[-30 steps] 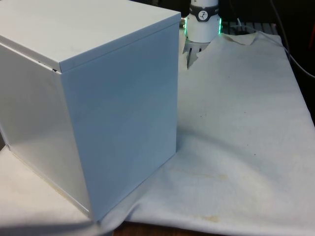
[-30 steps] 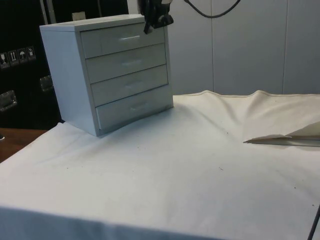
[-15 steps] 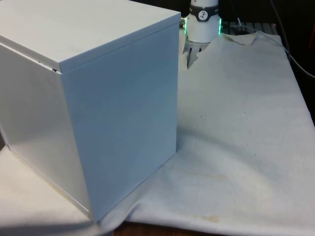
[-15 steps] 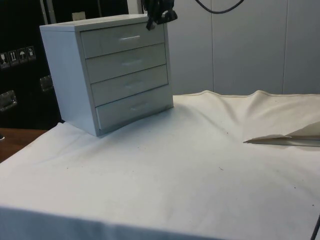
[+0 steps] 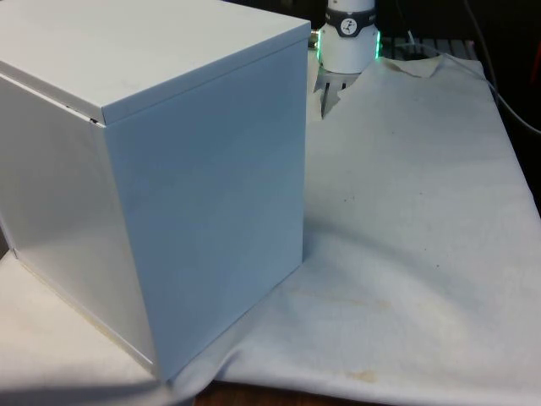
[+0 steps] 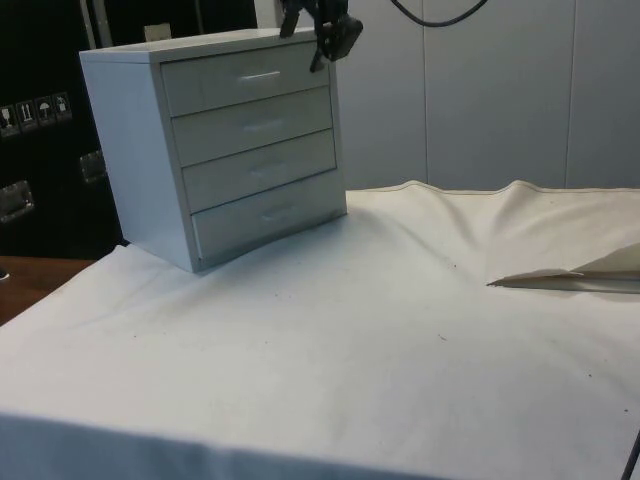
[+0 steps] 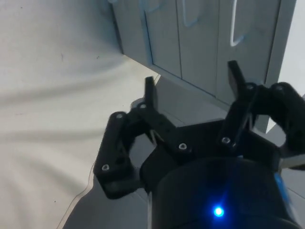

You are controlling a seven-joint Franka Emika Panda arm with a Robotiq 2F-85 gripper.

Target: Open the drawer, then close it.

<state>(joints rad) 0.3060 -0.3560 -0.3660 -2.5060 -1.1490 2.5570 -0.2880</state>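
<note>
Chest of drawers [image 6: 225,140] sits upper left in the side view on the wrinkled white cloth [image 6: 400,330], bottom drawer slightly open. Gripper [image 6: 325,30] hangs by the top drawer [image 6: 245,80], jaws spread apart.

Pale grey-white four-drawer chest [image 6: 215,150] stands upright near the table's corner, on the white cloth. Top three drawers sit flush, shut, the bottom one sticks out slightly; top drawer [image 6: 245,78] carries a slim silver bar handle [image 6: 260,75]. Plain back panel [image 5: 203,203] faces front.
</note>
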